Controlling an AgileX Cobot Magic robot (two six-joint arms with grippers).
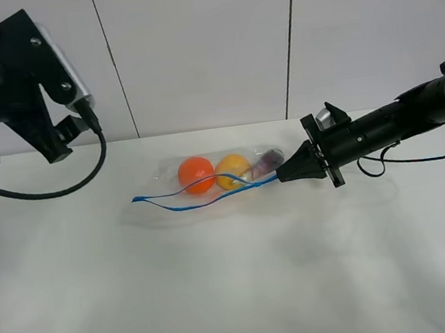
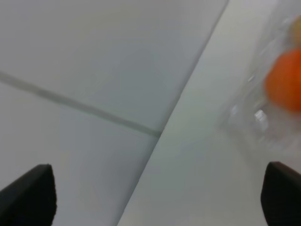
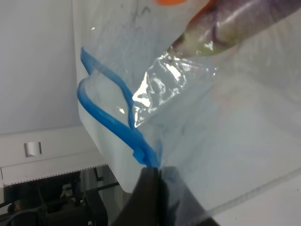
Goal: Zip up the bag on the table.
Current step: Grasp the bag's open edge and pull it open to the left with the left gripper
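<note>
Blue zipper strip (image 3: 111,121), wavy, ends pinched in my right gripper (image 1: 281,177) (jaws pressed together); the crinkly clear bag (image 1: 206,168) lies near the back edge of the white table (image 1: 238,294), open room in front. Well apart, my left gripper (image 2: 155,197) hangs spread.

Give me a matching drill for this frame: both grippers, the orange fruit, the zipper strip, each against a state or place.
Column 1
1. left gripper
2. right gripper
3. orange fruit
4. zipper strip

Column 2
A. inside the bag
B. open, holding nothing
C. blue, its two halves parted
D. shut on the end of the bag

Pairs: 1-B, 2-D, 3-A, 4-C
</note>
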